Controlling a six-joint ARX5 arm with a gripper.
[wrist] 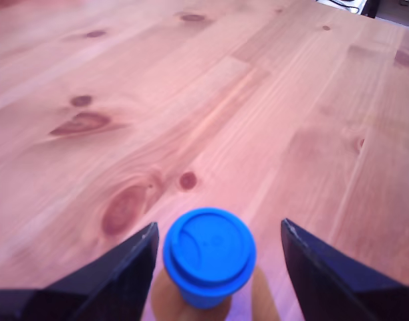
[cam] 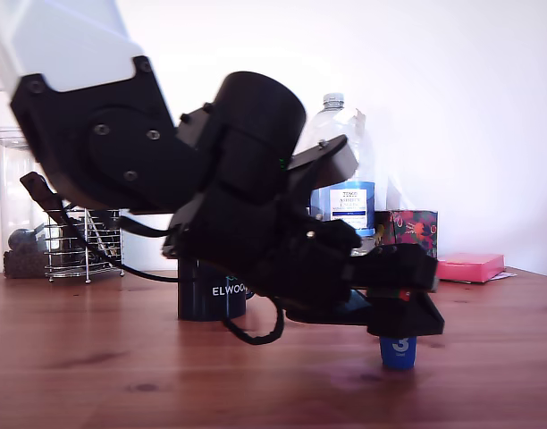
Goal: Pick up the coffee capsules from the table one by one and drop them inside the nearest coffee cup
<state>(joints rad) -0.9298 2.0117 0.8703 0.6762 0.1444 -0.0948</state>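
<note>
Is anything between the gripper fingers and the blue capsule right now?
Nothing visible. The blue capsule stands upright on the table between the open gripper's fingers, with bare gaps on both sides.

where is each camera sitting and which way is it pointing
Exterior view: low at table height, looking level across the table toward the wall; the arm fills the middle, hiding the top of the cup.
Wrist view: on the wrist, looking down along the open gripper; both fingers show, one either side of the blue capsule.
Shared: the blue capsule, the gripper and the table.
</note>
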